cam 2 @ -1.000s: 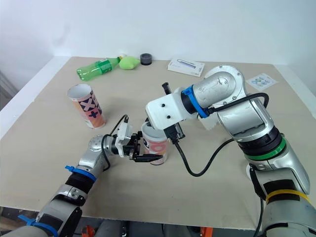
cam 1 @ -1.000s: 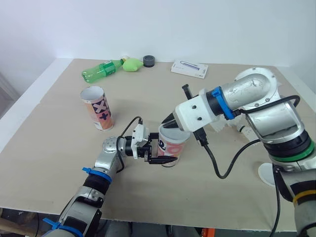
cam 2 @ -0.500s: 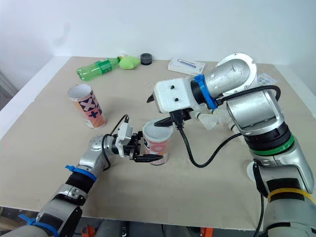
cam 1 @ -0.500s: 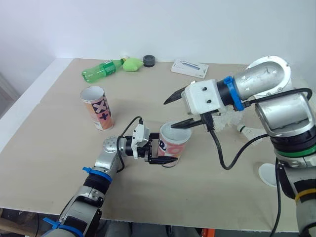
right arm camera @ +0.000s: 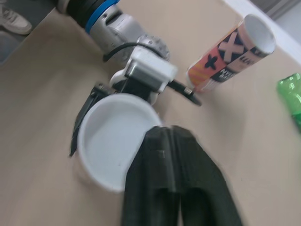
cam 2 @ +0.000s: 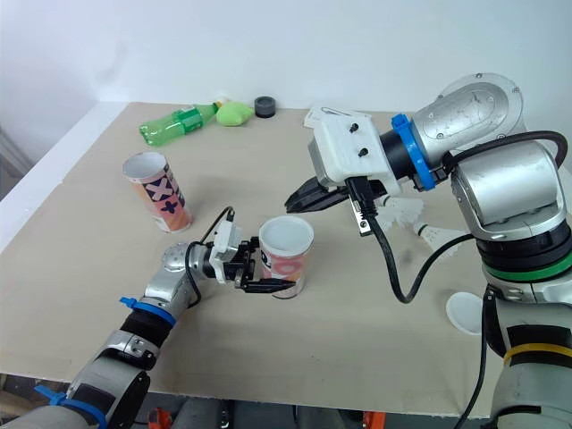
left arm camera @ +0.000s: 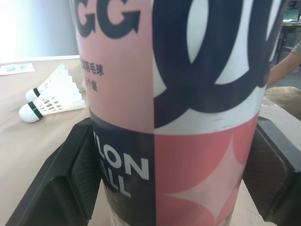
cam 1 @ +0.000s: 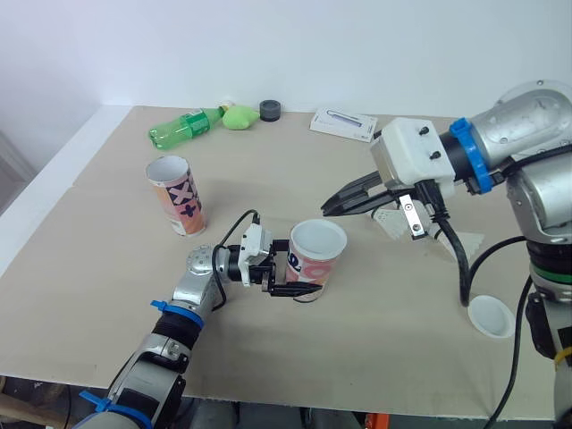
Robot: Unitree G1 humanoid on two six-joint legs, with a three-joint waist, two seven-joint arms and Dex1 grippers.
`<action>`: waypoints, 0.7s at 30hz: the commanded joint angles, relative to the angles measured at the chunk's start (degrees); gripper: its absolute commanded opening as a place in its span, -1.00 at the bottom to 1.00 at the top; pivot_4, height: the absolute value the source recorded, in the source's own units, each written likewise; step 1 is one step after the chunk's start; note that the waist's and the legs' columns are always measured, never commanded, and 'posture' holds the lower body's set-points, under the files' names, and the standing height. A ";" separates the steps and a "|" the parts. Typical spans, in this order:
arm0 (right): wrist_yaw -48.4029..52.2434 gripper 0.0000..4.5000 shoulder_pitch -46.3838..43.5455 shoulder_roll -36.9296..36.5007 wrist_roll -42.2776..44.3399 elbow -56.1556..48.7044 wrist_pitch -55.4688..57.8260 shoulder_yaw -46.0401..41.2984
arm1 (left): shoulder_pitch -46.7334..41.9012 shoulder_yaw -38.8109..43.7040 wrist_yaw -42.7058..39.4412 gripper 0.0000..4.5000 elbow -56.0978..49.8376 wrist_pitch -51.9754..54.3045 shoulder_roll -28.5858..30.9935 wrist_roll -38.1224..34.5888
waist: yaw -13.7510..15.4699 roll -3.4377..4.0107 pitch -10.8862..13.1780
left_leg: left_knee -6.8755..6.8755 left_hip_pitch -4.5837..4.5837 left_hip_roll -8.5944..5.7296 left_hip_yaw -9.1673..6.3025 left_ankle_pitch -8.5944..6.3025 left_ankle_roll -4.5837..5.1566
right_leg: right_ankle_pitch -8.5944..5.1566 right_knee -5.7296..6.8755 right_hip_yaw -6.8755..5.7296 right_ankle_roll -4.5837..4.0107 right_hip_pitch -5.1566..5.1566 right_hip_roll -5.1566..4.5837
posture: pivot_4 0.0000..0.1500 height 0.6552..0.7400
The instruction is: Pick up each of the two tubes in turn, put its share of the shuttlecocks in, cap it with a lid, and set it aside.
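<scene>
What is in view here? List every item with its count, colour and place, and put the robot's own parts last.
table: one, tan, under everything
standing tube: one, orange and white, open, at the left
held tube: one, pink and white, capped, upright at the middle
shuttlecocks: at least two, white, lying right of the held tube
loose lid: one, white, near the front right
bottle: one, green, lying at the far left
lump: one, yellow-green, beside the bottle's neck
cap: one, dark grey, far edge
box: one, white, flat, far edge
left gripper: black, shut on the held tube
right gripper: black, shut, empty, above the table beside the held tube
</scene>
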 commanded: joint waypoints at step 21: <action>4.43 -0.99 -7.14 -5.60 8.21 1.58 -7.45 11.62 | 1.54 -0.55 0.87 0.66 1.74 -0.09 0.62 2.48 | -0.01 0.00 0.02 | -0.01 -0.04 0.00 0.01 0.00 0.00 | -0.01 -0.01 0.01 0.01 -0.04 -0.02 | 1.00 0.75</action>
